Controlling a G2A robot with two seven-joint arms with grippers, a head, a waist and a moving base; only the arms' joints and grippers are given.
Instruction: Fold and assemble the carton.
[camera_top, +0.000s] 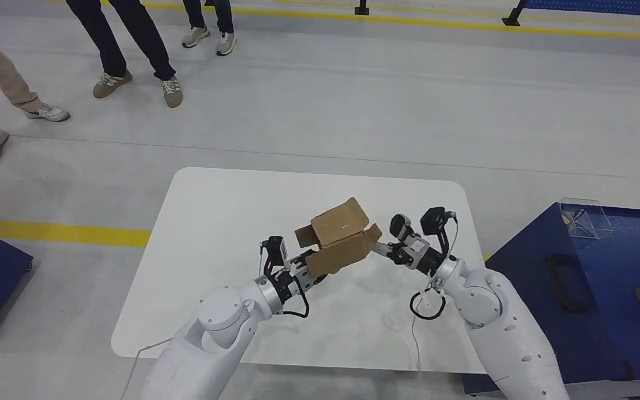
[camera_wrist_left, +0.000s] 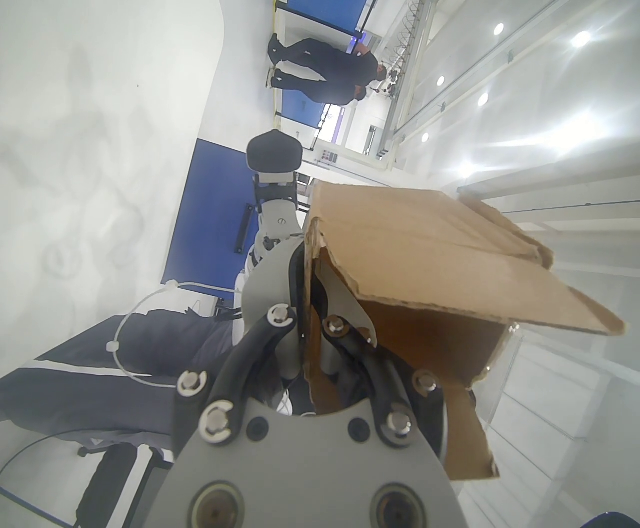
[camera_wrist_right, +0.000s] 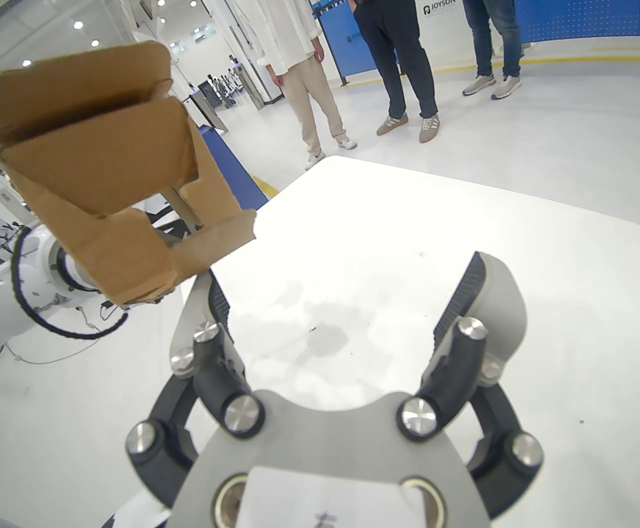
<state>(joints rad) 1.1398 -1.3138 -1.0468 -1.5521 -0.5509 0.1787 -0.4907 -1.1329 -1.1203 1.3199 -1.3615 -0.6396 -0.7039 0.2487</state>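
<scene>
White table (camera_top: 220, 230), grey floor (camera_top: 400, 100) — yellow lines (camera_top: 70, 233), blue barriers (camera_wrist_right: 575, 20), ceiling spotlights (camera_wrist_left: 580, 39)

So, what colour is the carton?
The carton is plain brown cardboard, seen best in the left wrist view.

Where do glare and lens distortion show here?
Left wrist view: ceiling lights flare into streaks behind the carton. Right wrist view: the table glares nearly blank white, and the wide lens makes the open right end effector loom large. Top view: even light, little glare.
</scene>
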